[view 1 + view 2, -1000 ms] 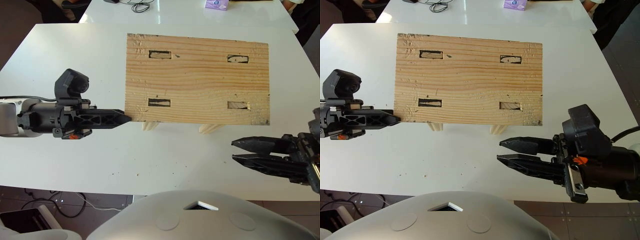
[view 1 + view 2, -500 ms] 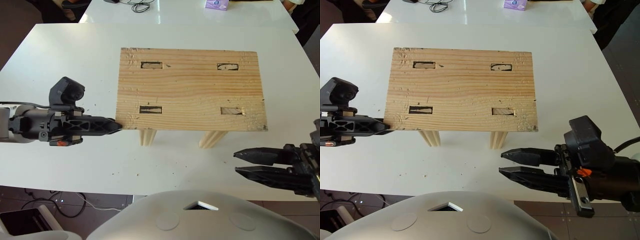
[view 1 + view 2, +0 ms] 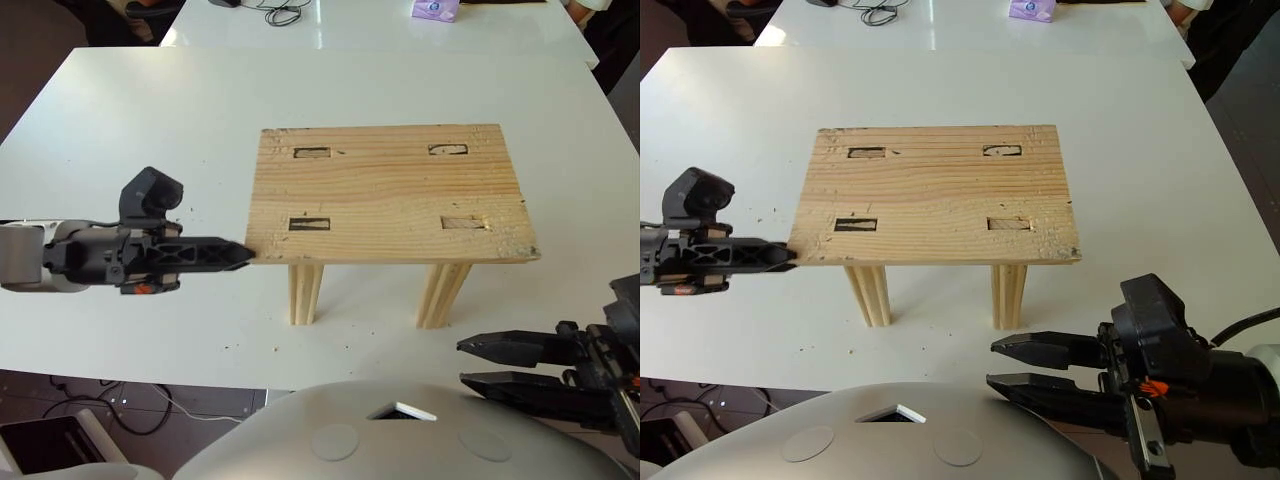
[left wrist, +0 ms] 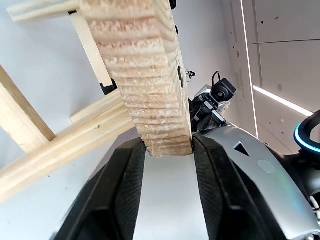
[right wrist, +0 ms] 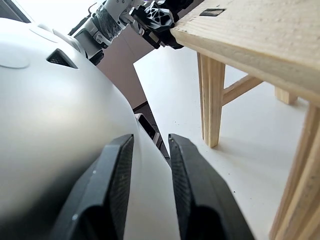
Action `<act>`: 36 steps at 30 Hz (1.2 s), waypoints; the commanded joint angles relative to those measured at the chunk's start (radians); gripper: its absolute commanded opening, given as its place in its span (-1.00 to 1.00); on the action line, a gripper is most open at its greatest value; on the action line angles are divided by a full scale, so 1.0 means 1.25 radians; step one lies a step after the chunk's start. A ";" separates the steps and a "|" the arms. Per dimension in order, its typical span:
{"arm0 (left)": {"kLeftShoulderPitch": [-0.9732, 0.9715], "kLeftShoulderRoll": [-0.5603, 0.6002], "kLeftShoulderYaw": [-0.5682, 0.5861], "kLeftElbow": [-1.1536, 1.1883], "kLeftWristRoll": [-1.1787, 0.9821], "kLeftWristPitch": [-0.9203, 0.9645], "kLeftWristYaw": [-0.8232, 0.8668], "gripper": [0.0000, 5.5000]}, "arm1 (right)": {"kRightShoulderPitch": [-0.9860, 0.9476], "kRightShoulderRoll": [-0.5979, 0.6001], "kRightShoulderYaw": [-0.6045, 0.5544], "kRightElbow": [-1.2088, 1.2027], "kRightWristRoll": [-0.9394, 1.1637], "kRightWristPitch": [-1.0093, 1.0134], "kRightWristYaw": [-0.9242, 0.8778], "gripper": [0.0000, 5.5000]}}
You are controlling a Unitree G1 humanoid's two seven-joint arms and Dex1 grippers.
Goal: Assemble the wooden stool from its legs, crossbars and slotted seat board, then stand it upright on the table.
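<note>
The assembled wooden stool stands on the white table [image 3: 140,130], its slotted seat board [image 3: 385,190] on top and two front legs [image 3: 306,292] [image 3: 443,293] showing below it. My left gripper [image 3: 246,255] is shut on the seat board's near left corner; in the left wrist view the board's end grain [image 4: 150,85] sits clamped between the black fingers [image 4: 125,190], with a crossbar [image 4: 92,47] behind. My right gripper [image 3: 468,362] is open and holds nothing, high above the table's near edge, in front of the stool's right front leg and apart from it [image 5: 211,100].
A second white table stands behind with cables [image 3: 270,12] and a purple pack [image 3: 433,9]. Bare tabletop lies to the left, right and far side of the stool. Small wood crumbs [image 3: 275,350] dot the near edge.
The stool has tipped back from leaning toward me to standing, its front legs now showing full length. My left gripper stayed on the board's corner; my right gripper dropped lower and nearer.
</note>
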 commanded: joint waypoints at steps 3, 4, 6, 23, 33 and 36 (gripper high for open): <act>0.003 0.017 -0.016 -0.002 0.011 0.033 0.062 0.03 | 0.013 0.013 0.019 -0.024 -0.037 -0.008 -0.002 -0.53; 0.003 0.018 -0.010 0.005 0.019 0.041 0.054 0.08 | 0.015 0.015 0.021 -0.025 -0.040 -0.009 -0.002 -0.53; 0.008 0.011 0.011 0.025 0.078 0.062 0.013 0.21 | 0.021 0.023 0.026 -0.027 -0.063 -0.001 0.010 -0.53; 0.105 -0.143 0.051 0.100 0.781 -0.266 -0.210 0.29 | 0.220 0.101 0.305 0.183 -0.914 -0.165 0.189 -0.53; 0.124 -0.547 0.040 0.052 1.099 -0.669 0.177 0.29 | -0.136 0.416 0.625 0.331 -1.111 -0.341 -0.130 -0.53; 0.149 -0.644 0.049 0.084 1.182 -0.797 0.247 0.29 | -0.232 0.534 0.680 0.407 -1.175 -0.462 -0.201 -0.53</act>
